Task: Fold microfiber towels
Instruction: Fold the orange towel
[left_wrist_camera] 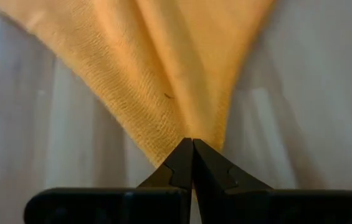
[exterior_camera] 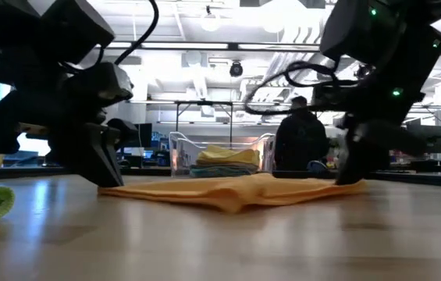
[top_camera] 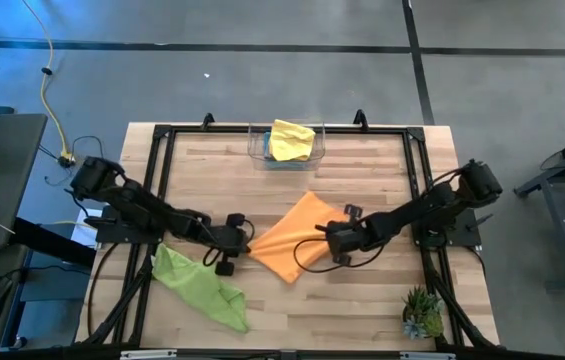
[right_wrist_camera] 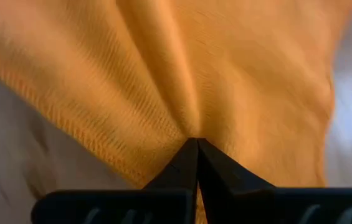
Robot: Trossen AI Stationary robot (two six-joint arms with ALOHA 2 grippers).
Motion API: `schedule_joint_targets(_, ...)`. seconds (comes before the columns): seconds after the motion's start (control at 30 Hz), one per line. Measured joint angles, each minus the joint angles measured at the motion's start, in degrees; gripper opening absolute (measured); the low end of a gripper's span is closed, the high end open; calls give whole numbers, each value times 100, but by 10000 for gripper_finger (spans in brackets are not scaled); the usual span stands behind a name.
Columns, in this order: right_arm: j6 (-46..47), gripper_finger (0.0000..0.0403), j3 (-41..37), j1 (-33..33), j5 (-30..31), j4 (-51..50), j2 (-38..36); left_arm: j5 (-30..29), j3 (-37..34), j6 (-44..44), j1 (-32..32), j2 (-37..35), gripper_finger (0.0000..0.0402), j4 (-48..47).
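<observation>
An orange towel [top_camera: 290, 240] lies on the wooden table, turned like a diamond, with a low ridge across its middle [exterior_camera: 236, 199]. My left gripper [top_camera: 245, 247] is shut on the towel's left corner. My right gripper [top_camera: 326, 238] is shut on its right side. In the low view both grippers reach down to the table at the towel's two ends, the left gripper [exterior_camera: 111, 179] and the right gripper [exterior_camera: 350, 178]. A lime green towel [top_camera: 200, 285] lies crumpled at the near left. A yellow towel [top_camera: 291, 139] tops a stack in the clear bin. My left gripper pinches the orange towel's left corner [left_wrist_camera: 187, 127] between its two fingers, slanting down from the table's left. The cloth fans out from the fingertips in folds, and the corner stays low at the table. My right gripper pinches the orange towel at its right side [right_wrist_camera: 191, 127], where the cloth gathers into creases at the fingertips; one layer or several, I cannot tell. It comes slanting down from the table's right. The towel rests on the table, slack in the middle.
The clear plastic bin [top_camera: 259, 150] stands at the far middle of the table. A small green spiky plant [top_camera: 422, 312] sits at the near right corner. A black frame [top_camera: 162, 150] runs round the table's edges. A person [exterior_camera: 300, 136] stands in the room beyond.
</observation>
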Motion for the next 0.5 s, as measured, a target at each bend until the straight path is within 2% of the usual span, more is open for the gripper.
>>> schedule_joint_targets(0.17,-503,0,-22,-146,-35,-1059,-681,35,-16,-433,-206,75,0,692)
schedule_joint_targets(0.27,-661,0,-68,-239,-26,-1330,-1150,-18,-7,-647,-348,246,0,1084)
schedule_joint_targets(0.37,-602,0,-68,-287,-139,-1095,-1558,71,154,-632,-494,523,0,1152)
schedule_joint_targets(0.5,-302,0,-66,-66,-336,111,-1728,93,342,-217,-634,509,0,737)
